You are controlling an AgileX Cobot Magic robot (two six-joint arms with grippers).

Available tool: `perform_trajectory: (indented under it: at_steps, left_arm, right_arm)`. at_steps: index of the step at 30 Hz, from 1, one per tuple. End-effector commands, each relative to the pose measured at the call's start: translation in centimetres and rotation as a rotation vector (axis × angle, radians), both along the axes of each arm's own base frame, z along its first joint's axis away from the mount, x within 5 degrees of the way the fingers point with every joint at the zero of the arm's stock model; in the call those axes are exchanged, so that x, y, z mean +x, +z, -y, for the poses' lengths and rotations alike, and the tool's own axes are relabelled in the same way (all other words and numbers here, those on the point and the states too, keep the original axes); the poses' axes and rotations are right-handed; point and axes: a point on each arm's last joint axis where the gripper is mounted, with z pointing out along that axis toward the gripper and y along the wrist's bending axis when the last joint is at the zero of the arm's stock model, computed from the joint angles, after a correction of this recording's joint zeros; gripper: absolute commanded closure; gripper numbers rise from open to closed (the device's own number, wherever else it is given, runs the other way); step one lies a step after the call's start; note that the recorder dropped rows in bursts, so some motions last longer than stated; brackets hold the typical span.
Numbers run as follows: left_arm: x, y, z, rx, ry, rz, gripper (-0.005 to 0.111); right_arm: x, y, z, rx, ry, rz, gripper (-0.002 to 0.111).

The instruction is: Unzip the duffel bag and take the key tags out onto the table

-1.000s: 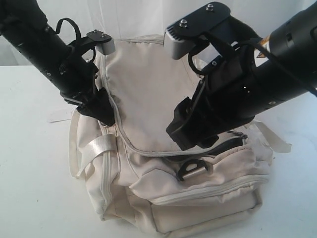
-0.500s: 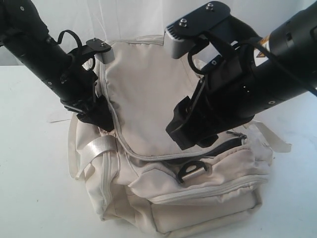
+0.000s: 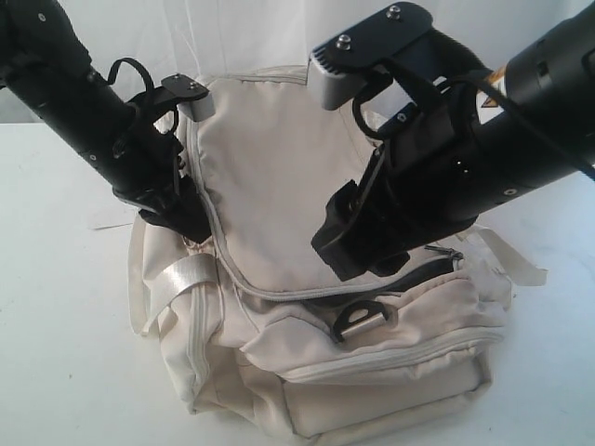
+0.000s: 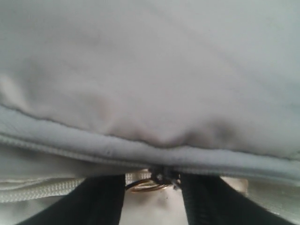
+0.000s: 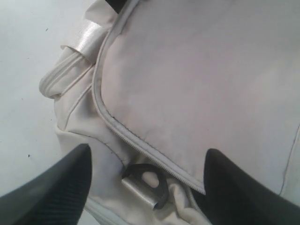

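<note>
The cream duffel bag [image 3: 307,186] is lying in the middle of the exterior view on the white table [image 3: 56,353], with its top flap facing you. Your left gripper [image 3: 191,218] is pressing at the zipper seam on the left edge of the bag. In the left wrist view its black fingers [image 4: 101,199] are standing on both sides of a small metal ring [image 4: 143,185] at the zipper, but I cannot tell whether they are pinching it. Your right gripper [image 3: 361,255] is hanging wide open just above the black D-ring [image 3: 358,321] at the centre right. Beside it the zipper [image 3: 418,274] is gaping a little and showing a dark slit. A yellow sticker [image 3: 495,79] on the right arm is too small to read.
</note>
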Motion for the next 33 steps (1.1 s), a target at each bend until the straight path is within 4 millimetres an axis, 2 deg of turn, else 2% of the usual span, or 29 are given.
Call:
perform_trajectory:
  at_steps: [1,3,10,15,18,24,29,33]
  left_arm:
    - [-0.6,0.0,0.0,-0.004,-0.013,-0.053,0.096]
    - [-0.7,0.3,-0.1,0.001,-0.02,-0.051,0.107]
    - [-1.6,3.1,-1.0,0.037,-0.017,0.033,0.107]
    - [-2.0,5.7,-1.7,0.057,0.0,0.122,0.107]
    - [-2.3,7.0,-1.9,0.051,0.001,0.165,0.107]
    - [-2.9,9.4,-2.3,0.042,0.019,0.228,0.107]
    - [-3.1,9.9,-2.4,0.04,0.014,0.232,0.107]
    - [-3.2,9.8,-2.4,0.051,0.008,0.219,0.107]
  right_arm:
    - [0.1,0.1,0.3,-0.004,-0.001,0.011,0.045]
    - [0.1,0.1,0.3,-0.004,-0.001,0.011,0.045]
    - [-0.1,0.2,0.1,0.024,0.002,-0.015,0.045]
    - [-1.1,0.6,-0.9,0.107,0.173,-0.021,0.045]
    - [-1.4,0.5,-1.9,0.151,0.234,-0.019,0.045]
    - [-0.4,-1.2,-4.5,0.142,0.285,0.054,0.044]
    - [0.7,-2.7,-7.0,0.171,0.273,0.14,0.036]
    - [1.3,-3.7,-8.7,0.191,0.26,0.196,0.034]
